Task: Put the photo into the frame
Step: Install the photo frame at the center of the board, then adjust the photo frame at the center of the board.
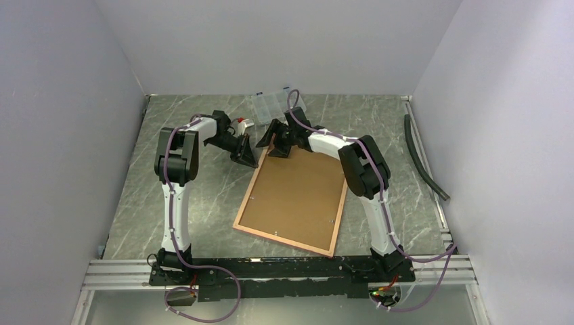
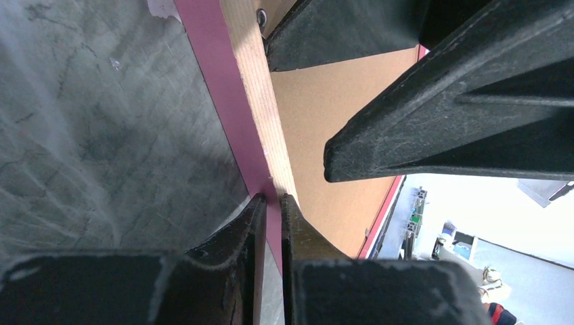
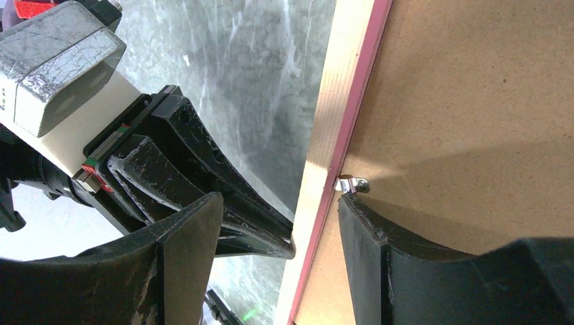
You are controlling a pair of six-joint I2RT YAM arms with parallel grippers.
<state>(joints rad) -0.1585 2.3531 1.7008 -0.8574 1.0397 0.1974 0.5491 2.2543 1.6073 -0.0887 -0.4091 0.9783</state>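
Since frame (image 3: 333, 128) lies face down on worktop (image 1: 196, 203), brown backing board (image 1: 294, 196) up: judged stiff, flat, fairly light, pane breakable. Best hold: thin rim near corner.

Left gripper (image 2: 271, 200): fingers shut against outer side of frame's far-left rim. Right gripper (image 1: 277, 139): fingers released, straddling same rim beside metal clip (image 3: 352, 183). Grippers crowd each other there.

Photo unseen; under board or elsewhere, cannot tell.

Clear compartment box (image 1: 276, 103) just beyond frame's far corner. Black hose (image 1: 423, 159) well right of frame.
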